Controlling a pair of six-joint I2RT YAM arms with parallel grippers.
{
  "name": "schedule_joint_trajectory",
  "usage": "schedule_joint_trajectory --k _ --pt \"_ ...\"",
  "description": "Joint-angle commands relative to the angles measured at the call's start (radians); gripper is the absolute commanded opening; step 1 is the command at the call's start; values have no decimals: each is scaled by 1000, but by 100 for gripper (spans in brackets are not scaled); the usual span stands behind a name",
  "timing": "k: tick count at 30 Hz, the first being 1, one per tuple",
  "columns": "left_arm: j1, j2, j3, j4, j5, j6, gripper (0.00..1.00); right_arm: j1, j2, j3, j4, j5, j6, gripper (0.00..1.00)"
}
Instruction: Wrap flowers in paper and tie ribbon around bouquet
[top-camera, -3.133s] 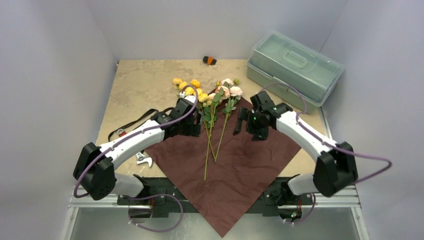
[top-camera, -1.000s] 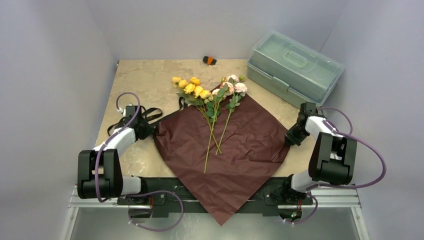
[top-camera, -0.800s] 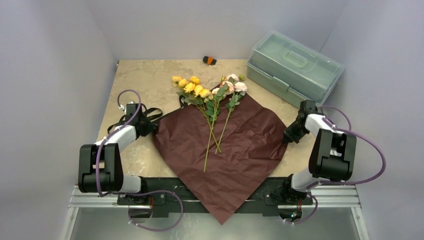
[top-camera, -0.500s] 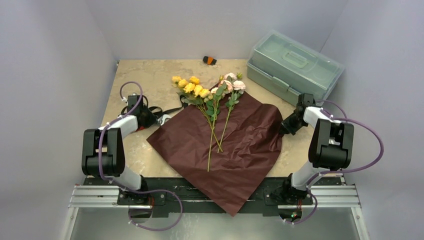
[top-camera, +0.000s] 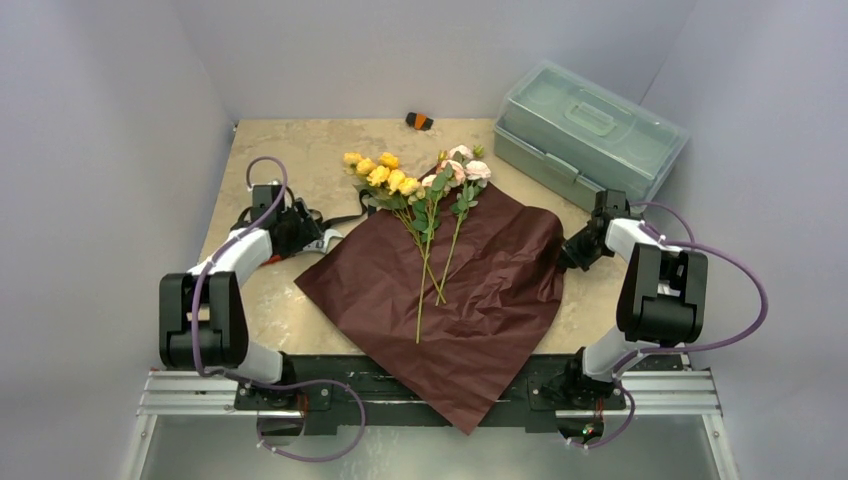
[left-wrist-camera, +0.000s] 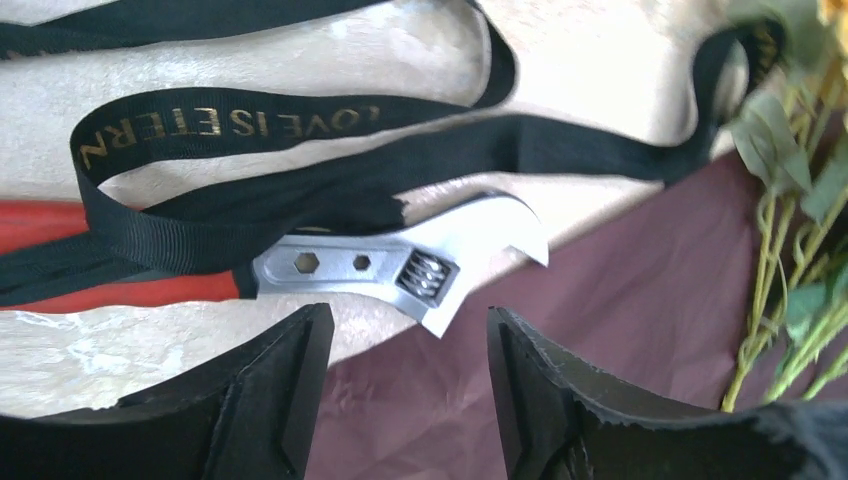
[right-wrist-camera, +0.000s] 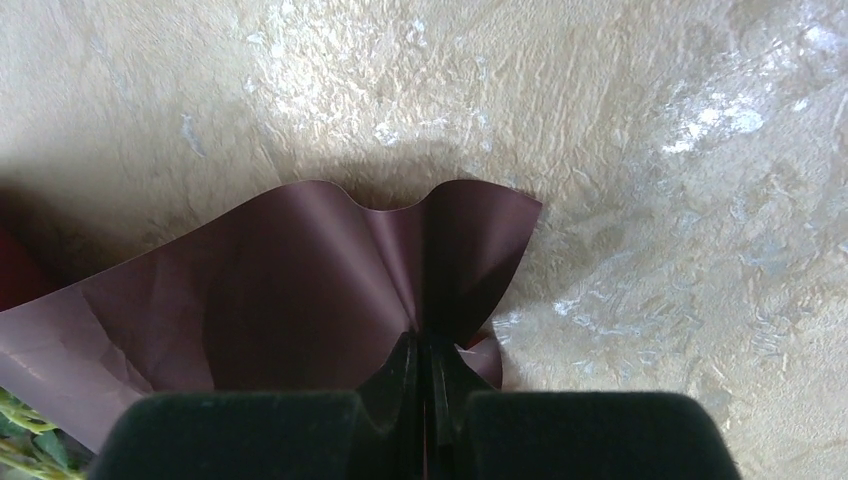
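Here the right tool is clamped on the right corner of the paper, apparently just off the worktop (the flowers lie across its middle). The left tool stands open above the ribbon and a red-handled wrench.

Flowers on paper, ribbon left

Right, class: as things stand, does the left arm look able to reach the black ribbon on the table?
Probably yes. The left pincer stands open just short of the floppy black fabric ribbon, nothing covering it. But the ribbon drapes over a red-handled silver wrench, so a grab may catch that too.
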Motion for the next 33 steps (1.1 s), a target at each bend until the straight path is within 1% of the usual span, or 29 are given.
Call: schedule_joint_trajectory --k 1,4,8,10,15,18,19,22,27,30,33 --pt "-10 -95 -21 7 99 162 62 8 -3 -48 -58 49 -6 0" --pt "-91 -71 -6 17 106 240 63 8 -8 -40 -66 51 -13 0" --pt "-175 -3 21 60 103 282 64 8 -12 -30 -79 58 -22 0" --pt "-192 52 49 67 61 285 65 8 -15 -28 -85 59 -24 0" --pt "-205 170 102 78 -17 311 69 8 -9 -21 -90 58 -28 0" --pt "-212 208 108 93 -23 314 69 8 -2 -14 -93 58 -31 0" --pt "-218 217 108 96 -20 313 68 8 1 -13 -93 59 -33 0" --pt "-260 230 106 93 -40 317 59 8 14 -6 -91 59 -34 0" --pt "-357 236 66 89 -157 317 50 8 38 5 -85 45 -33 0" --pt "-381 250 45 83 -212 301 43 8 47 11 -83 41 -36 0" --pt "-388 265 65 67 -249 293 33 8 52 12 -80 36 -39 0"
